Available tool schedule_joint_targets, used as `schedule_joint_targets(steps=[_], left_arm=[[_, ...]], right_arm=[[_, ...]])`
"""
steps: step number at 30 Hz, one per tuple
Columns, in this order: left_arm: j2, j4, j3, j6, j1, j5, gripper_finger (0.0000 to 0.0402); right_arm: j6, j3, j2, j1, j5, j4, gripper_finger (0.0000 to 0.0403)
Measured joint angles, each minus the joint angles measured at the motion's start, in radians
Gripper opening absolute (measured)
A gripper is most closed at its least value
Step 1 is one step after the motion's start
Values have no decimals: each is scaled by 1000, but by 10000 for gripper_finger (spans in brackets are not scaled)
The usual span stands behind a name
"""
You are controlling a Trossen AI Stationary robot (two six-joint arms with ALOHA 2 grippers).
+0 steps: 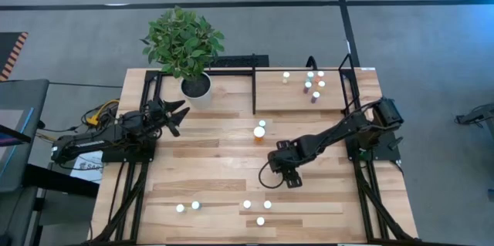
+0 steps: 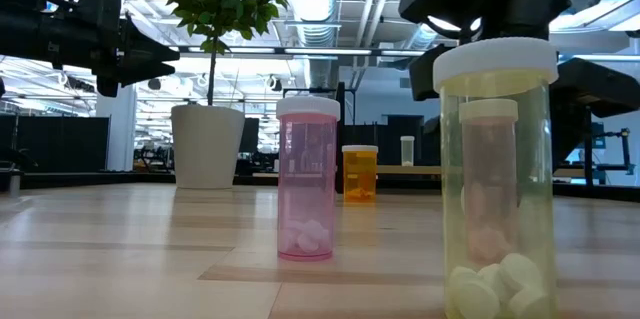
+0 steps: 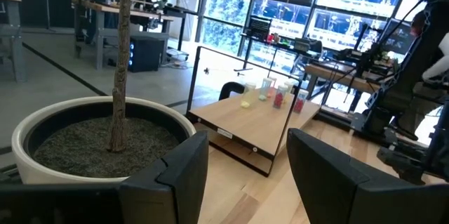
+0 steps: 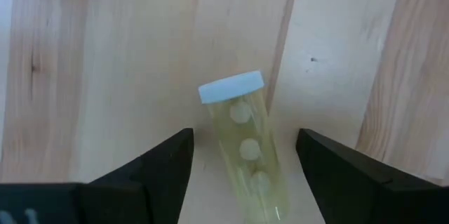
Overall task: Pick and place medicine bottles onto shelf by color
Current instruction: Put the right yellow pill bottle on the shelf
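Right gripper [image 4: 242, 175] hovers mid-table, fingers apart, straddling pale green white-capped pill bottle [image 4: 245, 147] lying on its side on plank tabletop [image 4: 105, 62], not yet clamped. Centre on bottle body below cap, descend, squeeze gently. Wood-and-black-bar shelf [image 1: 270, 98] lies well apart. Left gripper [image 3: 245, 175] part open, idle beside white plant pot [image 3: 91, 140].

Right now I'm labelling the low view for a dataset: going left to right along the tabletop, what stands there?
White plant pot → pink bottle → orange bottle → small pale bottle far back → big yellowish bottle nearest the camera.
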Motion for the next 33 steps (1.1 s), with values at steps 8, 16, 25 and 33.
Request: schedule_joint_targets(steps=[8,16,25,33], left_arm=[[0,0,0,0,0,0,181],[0,0,0,0,0,0,181],[0,0,0,0,0,0,181],[0,0,0,0,0,0,181]], right_arm=[[-4,-1,-1,-10,13,8,285],[-6,-2,0,-10,43,19,251],[0,-3,1,-12,52,37,164],[51,0,-15,-12,62,84,129]])
